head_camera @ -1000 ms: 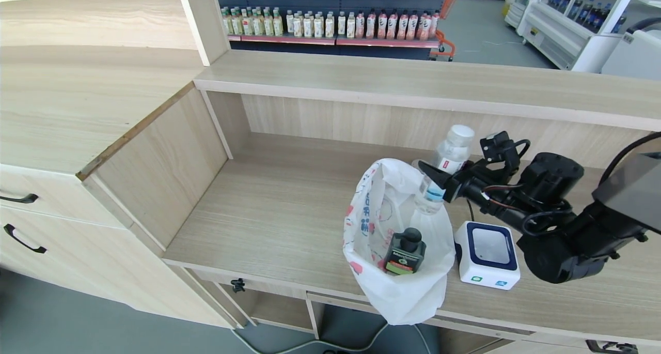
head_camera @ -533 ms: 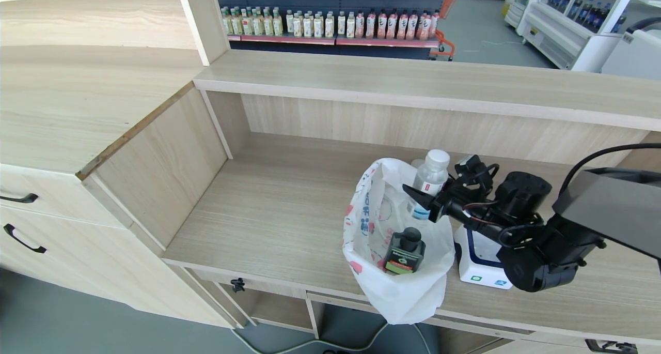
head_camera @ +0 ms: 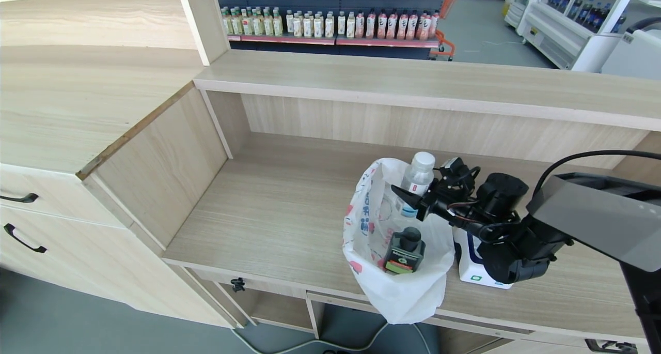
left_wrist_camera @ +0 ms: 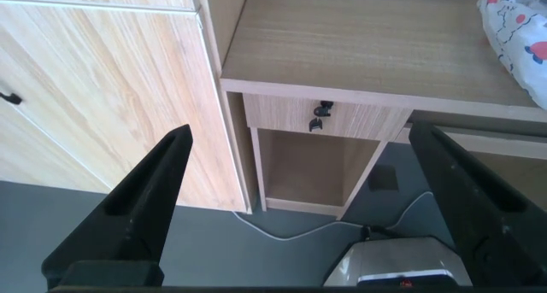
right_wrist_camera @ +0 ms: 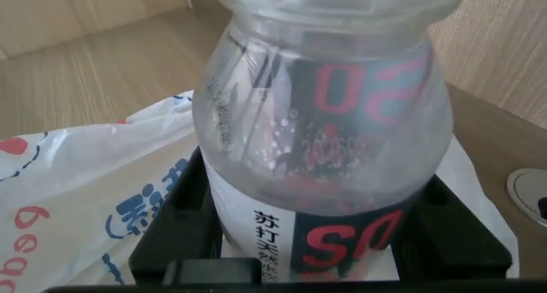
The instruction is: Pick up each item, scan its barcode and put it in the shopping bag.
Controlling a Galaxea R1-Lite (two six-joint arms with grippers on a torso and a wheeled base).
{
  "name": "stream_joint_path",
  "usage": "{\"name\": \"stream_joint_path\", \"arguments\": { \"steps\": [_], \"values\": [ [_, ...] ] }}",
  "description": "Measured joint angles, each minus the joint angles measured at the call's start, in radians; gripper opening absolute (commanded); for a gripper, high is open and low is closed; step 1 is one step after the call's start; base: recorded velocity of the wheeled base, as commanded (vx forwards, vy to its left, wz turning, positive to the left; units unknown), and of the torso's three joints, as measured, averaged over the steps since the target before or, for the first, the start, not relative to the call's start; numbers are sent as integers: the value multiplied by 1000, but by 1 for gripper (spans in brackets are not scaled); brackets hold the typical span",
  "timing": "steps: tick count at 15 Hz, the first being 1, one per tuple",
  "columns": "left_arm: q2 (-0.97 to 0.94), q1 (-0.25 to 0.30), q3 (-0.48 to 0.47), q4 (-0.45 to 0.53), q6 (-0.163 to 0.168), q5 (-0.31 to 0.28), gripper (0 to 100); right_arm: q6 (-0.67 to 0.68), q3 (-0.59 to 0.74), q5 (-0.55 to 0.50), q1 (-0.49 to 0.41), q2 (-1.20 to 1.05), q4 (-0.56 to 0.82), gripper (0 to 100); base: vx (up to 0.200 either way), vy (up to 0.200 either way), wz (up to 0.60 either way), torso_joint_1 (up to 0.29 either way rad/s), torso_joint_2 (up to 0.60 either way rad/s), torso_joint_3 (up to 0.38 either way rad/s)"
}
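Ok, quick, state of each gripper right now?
Left gripper: open, empty.
Right gripper: shut on the clear plastic bottle with white cap.

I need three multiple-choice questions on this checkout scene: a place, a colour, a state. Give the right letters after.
1. Where does the scanner stand?
A. on the counter, right of the shopping bag
B. inside the bag
C. on the top ledge

2. What colour is the cap of the water bottle?
A. red
B. white
C. black

3. The right gripper is:
A. open, empty
B. shut on nothing
C. shut on the bottle

1 A, it sits beside the bag; 2 B, the cap looks white; 3 C, it clasps the bottle.
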Motion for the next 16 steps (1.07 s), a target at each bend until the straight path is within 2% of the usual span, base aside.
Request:
{"name": "stream_joint_path", "arguments": {
  "steps": [10,11,16],
  "values": [
    [0,-1,0,0,0,0,100,-19,-25,37,6,49,-1,0,0,0,0,0,0,0],
    [0,-1,0,0,0,0,100,-19,-24,42,4,47,0,100,0,0,0,0,0,0],
    [-1,-1,0,0,0,0,100,41,3,112,-21,-28,2,100,0,0,0,0,0,0]
  ]
}}
